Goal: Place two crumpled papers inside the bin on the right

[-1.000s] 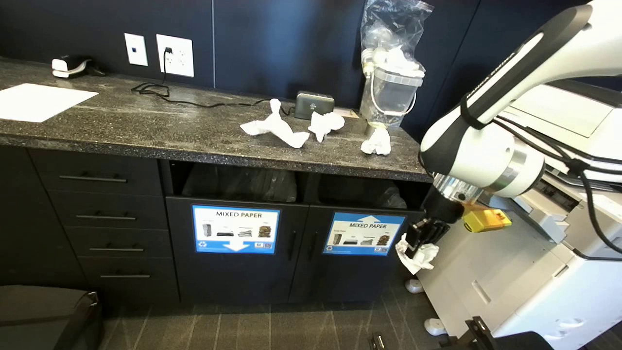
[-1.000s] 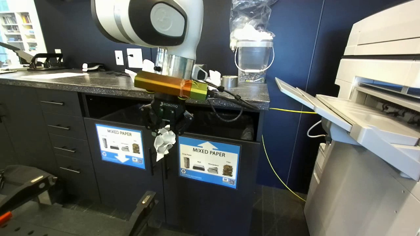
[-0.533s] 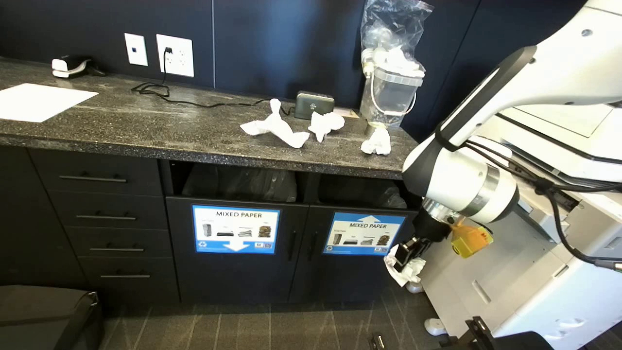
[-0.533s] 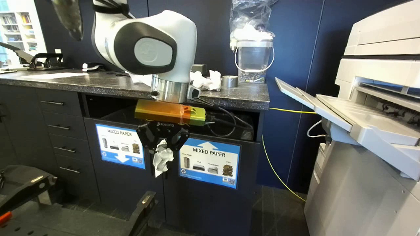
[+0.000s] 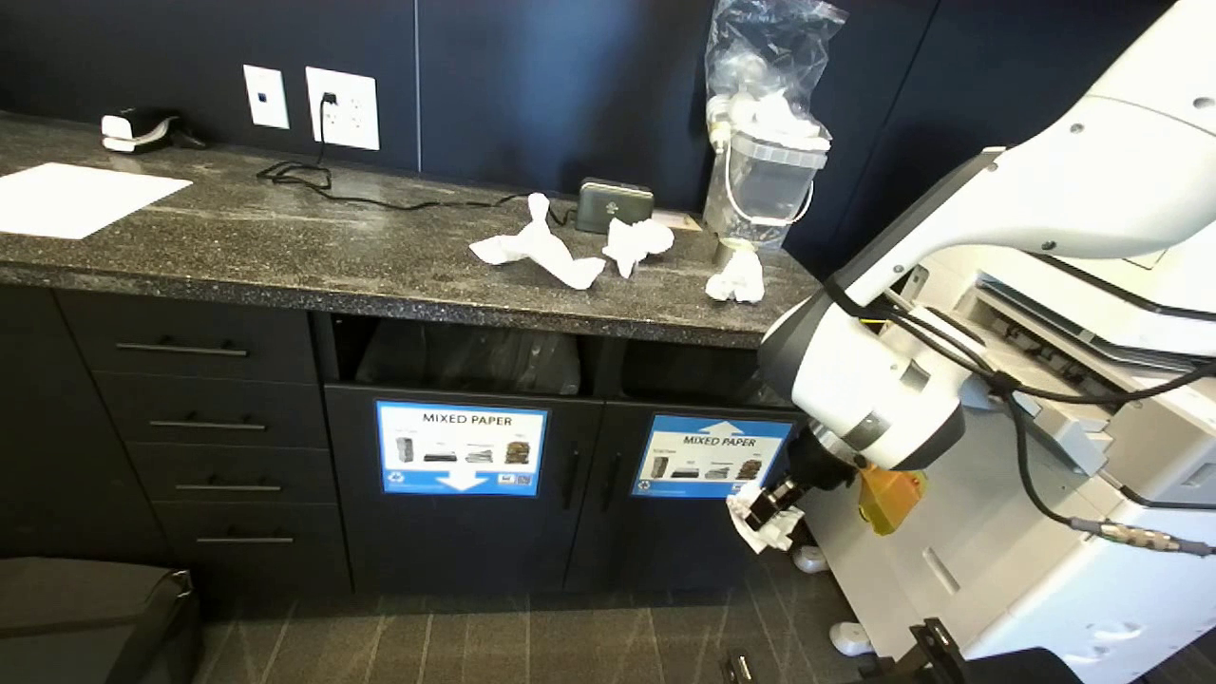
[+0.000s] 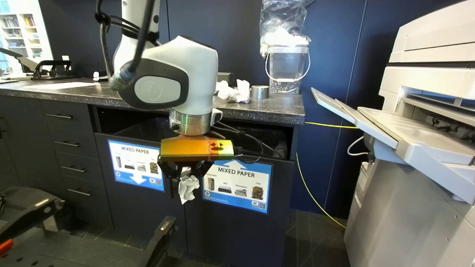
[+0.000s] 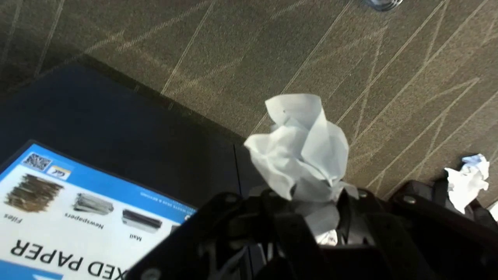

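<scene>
A crumpled paper (image 7: 303,155) hung outside the right bin (image 5: 665,546)

Well to the left of the right bin, a flat white sheet (image 5: 90,199) lay on the dark counter (image 5: 313,256). The left bin (image 5: 456,541) stood just beside the right bin, a MIXED PAPER sign (image 5: 463,446) on its front. Higher than the right bin and a little to its left, a twisted piece of paper (image 5: 546,251) rested on the counter. Above the right bin, on that same counter, came a small wad (image 5: 638,241), then a second wad (image 5: 736,278), and, over the bin's rear right, a clear bucket (image 5: 765,190). In front of the right bin, the gripper (image 5: 768,511) was pinched narrow on the crumpled paper. In the wrist view, another scrap (image 7: 467,182) appeared farther from the right bin; I could not tell what it lay on. Rightmost, a printer (image 5: 988,532) stood apart from the right bin.
</scene>
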